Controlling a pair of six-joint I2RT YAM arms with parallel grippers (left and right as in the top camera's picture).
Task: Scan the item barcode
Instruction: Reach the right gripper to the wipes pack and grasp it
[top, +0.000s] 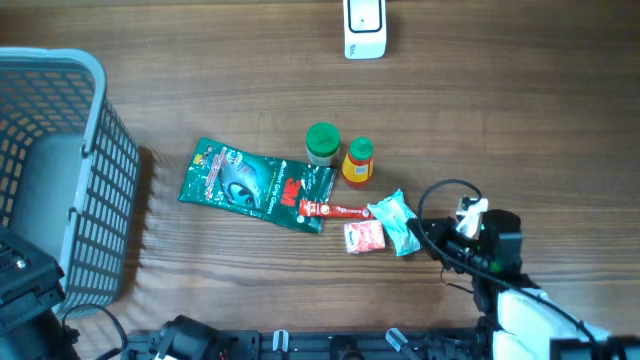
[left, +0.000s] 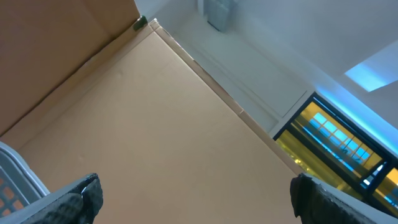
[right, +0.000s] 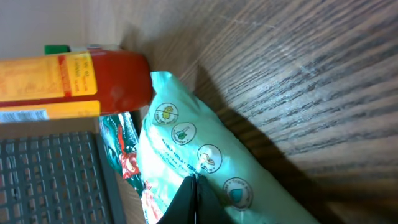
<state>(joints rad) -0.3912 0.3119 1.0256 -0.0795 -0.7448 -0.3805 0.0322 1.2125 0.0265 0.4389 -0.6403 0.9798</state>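
Observation:
The white barcode scanner (top: 364, 28) stands at the table's far edge. Several items lie mid-table: a dark green pouch (top: 255, 185), a green-lidded jar (top: 322, 143), a yellow bottle (top: 358, 162), a red tube (top: 335, 210), a red sachet (top: 364, 237) and a pale teal tissue pack (top: 395, 222). My right gripper (top: 432, 240) sits at the tissue pack's right end. In the right wrist view its gripper (right: 194, 186) is shut, tips pressed together against the tissue pack (right: 211, 155); whether film is pinched is unclear. My left gripper (left: 199, 205) is open, pointing upward, holding nothing.
A grey mesh basket (top: 60, 170) fills the left side of the table, with the left arm (top: 20, 290) just below it. In the right wrist view the yellow bottle (right: 68, 81) lies just beyond the tissue pack, and a grey grid (right: 50, 174) shows at lower left.

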